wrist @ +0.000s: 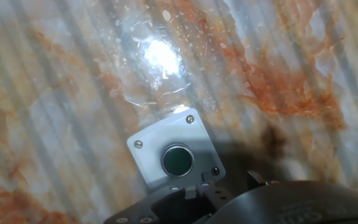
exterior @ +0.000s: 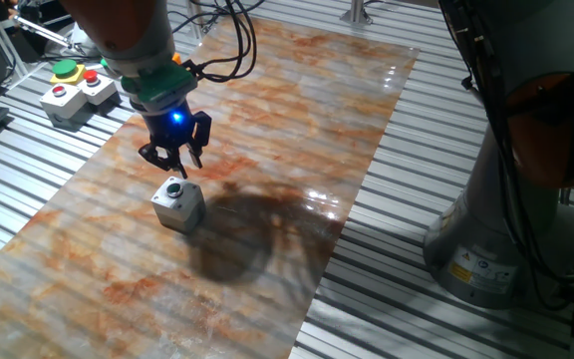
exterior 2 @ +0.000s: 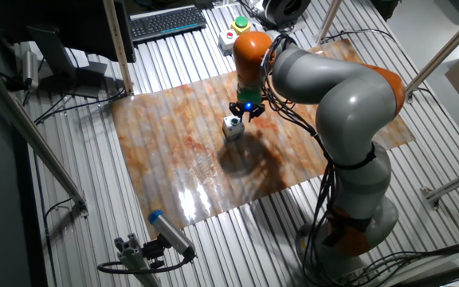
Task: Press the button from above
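In one fixed view, the gripper (exterior: pixel 174 157) hangs just above the button box (exterior: pixel 178 204), which sits on the marbled sheet (exterior: pixel 267 150) toward its left part. The fingertips point down at the dark button (exterior: pixel 173 187) on the box's top face, and a small gap seems to separate them from it — so the press does not look made yet.

In the other fixed view, the gripper (exterior 2: pixel 246 111) stands over the box (exterior 2: pixel 232 125) near the sheet's far edge; too small to tell contact.

In the hand view, the button (wrist: pixel 178 160) shows unobstructed in the centre of the grey box (wrist: pixel 175 152), slightly ahead of the gripper body — the approach looks mostly done, the downward push remains. Whether the claw is released or clenched, I cannot tell.
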